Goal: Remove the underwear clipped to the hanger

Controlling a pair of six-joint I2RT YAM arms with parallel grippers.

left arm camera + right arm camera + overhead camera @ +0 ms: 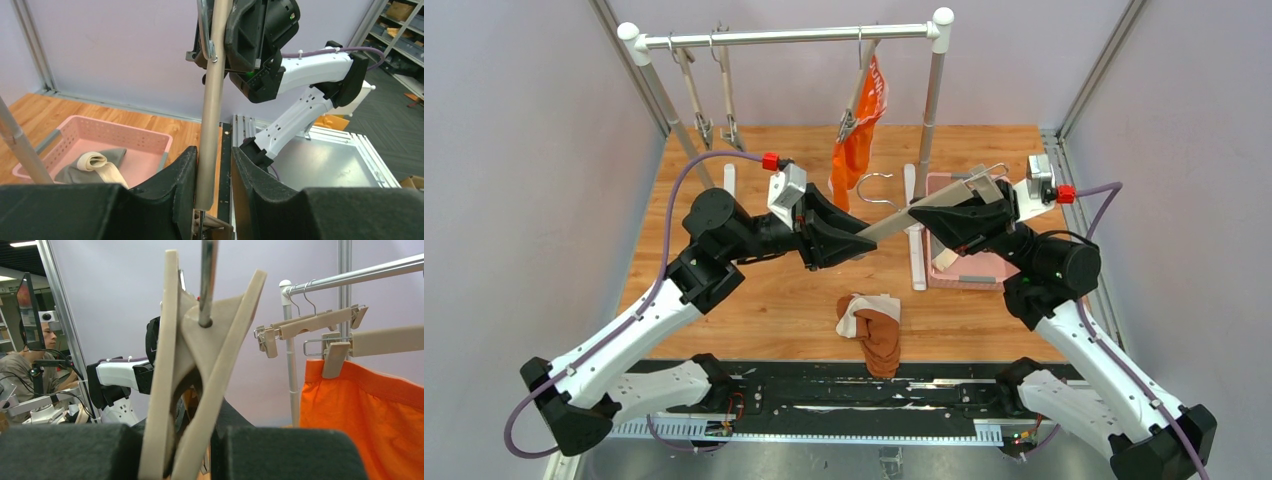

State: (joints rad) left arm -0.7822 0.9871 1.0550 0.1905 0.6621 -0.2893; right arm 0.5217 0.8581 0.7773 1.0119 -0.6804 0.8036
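Above the desk, a bare beige clip hanger spans both arms: left pincer closing on one end, right pincer clamped on its clip. Orange underwear hangs clipped on the rack. Rust-brown underwear lies on the desk; grey-beige underwear in the pink basket.

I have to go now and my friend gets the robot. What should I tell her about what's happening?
Left end effector: closing on one end of the bare hanger.
Right end effector: shut on its other end, at the clip.
Done: grey-beige briefs lie in the pink basket; rust-brown briefs lie on the table.
Left: orange briefs hang clipped on the rail; the bare hanger needs putting away.
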